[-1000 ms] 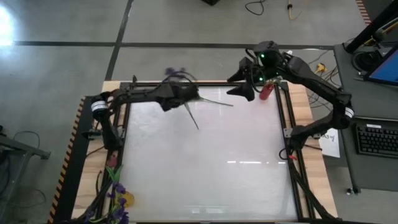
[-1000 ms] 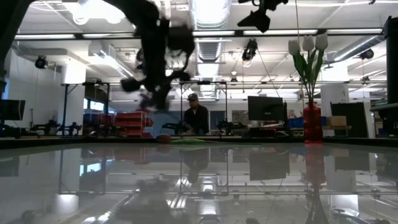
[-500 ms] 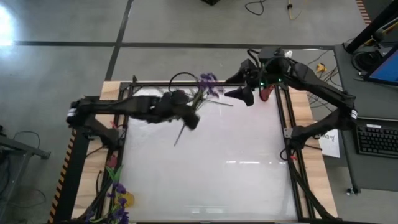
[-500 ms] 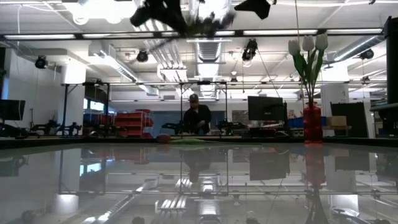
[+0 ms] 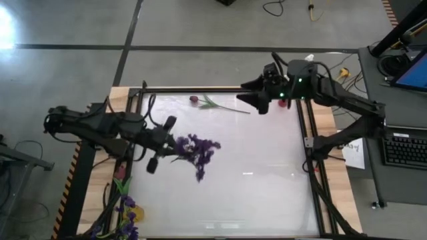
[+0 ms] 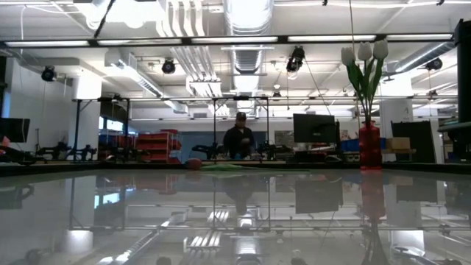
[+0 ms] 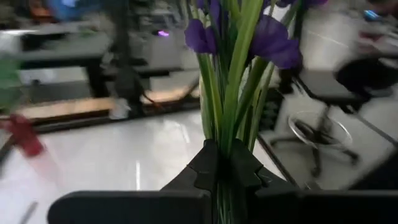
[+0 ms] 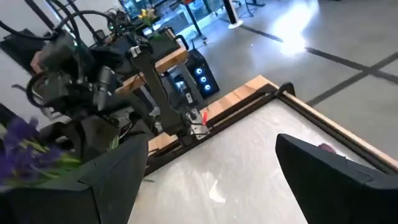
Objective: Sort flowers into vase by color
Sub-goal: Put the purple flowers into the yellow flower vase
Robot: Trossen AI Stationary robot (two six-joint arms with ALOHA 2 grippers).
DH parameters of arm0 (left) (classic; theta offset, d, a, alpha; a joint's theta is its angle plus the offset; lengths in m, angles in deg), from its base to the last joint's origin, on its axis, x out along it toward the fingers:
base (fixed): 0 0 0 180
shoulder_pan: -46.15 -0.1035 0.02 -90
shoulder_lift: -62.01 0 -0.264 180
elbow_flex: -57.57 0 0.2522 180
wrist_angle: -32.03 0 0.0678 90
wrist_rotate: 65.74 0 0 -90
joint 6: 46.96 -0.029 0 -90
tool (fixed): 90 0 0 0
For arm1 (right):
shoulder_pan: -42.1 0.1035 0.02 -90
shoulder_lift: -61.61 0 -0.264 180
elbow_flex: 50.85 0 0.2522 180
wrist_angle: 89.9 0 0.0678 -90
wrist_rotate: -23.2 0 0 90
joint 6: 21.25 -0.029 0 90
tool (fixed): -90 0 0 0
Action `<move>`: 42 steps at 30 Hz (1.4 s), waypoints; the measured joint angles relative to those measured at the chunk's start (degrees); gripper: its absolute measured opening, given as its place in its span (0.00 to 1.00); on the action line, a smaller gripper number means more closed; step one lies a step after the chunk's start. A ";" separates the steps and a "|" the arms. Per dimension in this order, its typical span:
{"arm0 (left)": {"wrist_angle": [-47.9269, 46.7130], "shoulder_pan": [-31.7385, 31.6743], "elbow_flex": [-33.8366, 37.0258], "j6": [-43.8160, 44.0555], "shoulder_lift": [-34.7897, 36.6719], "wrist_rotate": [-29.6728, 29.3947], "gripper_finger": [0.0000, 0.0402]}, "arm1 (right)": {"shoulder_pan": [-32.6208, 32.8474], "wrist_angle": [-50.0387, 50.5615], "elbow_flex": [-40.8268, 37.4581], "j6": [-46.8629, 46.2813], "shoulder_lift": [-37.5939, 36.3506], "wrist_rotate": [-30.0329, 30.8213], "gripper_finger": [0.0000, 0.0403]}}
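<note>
My left gripper (image 5: 175,143) hangs over the table's left half, shut on a bunch of purple flowers (image 5: 196,151) with green stems (image 7: 231,93). My right gripper (image 5: 255,101) hovers open over the far right of the table, holding nothing. Just beside it stands a red vase (image 6: 369,146) with white tulips (image 6: 364,53); in the high view the right arm mostly hides that vase (image 5: 282,103). A pink-red bud on a long green stem (image 5: 217,105) lies flat on the table near the far edge. My left gripper pinches the bunch's green stems (image 7: 221,144) together between its two fingers, several stems at once. The fingers come in about level from the table's left. The purple blossoms (image 7: 268,41) stick out beyond the fingertips, and the bunch is lifted clear of the table.
More flowers, purple and yellow (image 5: 125,208), lie at the table's near left corner outside the black frame (image 5: 135,113). A person (image 6: 237,138) stands in the room beyond the far edge. The glossy white tabletop (image 5: 253,187) lies between the arms.
My left gripper has pulled back from the far edge toward the table's near left, risen out of the low view and rolled about. The purple bunch went with it and now points toward the table's middle. My right gripper has risen out of the low view.
</note>
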 joint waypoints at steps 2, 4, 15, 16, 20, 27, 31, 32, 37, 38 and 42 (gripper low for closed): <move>-0.93 0.69 2.10 1.45 1.86 1.27 0.00 | 2.03 -0.01 0.00 -1.65 0.60 1.90 0.86; 0.54 0.93 3.65 6.22 3.42 4.07 0.00 | 4.06 -0.08 0.00 -2.09 1.32 3.53 0.86; 11.85 4.96 8.19 8.37 7.08 28.91 0.00 | 9.80 -6.75 0.00 -4.12 9.30 5.74 0.86; 11.52 5.48 8.48 7.93 7.36 30.26 0.00 | 10.14 -7.94 0.00 -5.27 10.17 6.11 0.86; 10.64 7.13 10.14 3.87 9.56 35.87 0.00 | 11.23 -9.36 1.65 -9.19 13.14 8.78 0.86; 12.31 10.36 19.76 1.94 14.42 42.90 0.00 | 13.61 -9.25 2.19 -18.35 15.89 17.41 0.86; 19.44 14.09 24.19 1.93 16.37 45.72 0.00 | 13.99 -9.05 2.19 -22.91 17.21 19.21 0.86; 21.61 15.09 25.12 1.94 16.45 46.36 0.00 | 13.97 -8.84 2.19 -23.95 17.48 19.40 0.86; 28.80 19.55 27.91 1.93 15.65 49.71 0.00 | 13.92 -8.98 2.19 -27.05 18.89 20.39 0.86; 29.73 20.04 28.11 2.01 15.22 50.48 0.00 | 13.92 -8.86 2.19 -27.47 19.07 20.39 0.86; 29.50 20.31 27.67 2.03 14.08 52.58 0.00 | 14.21 -8.87 2.19 -29.64 19.99 20.28 0.86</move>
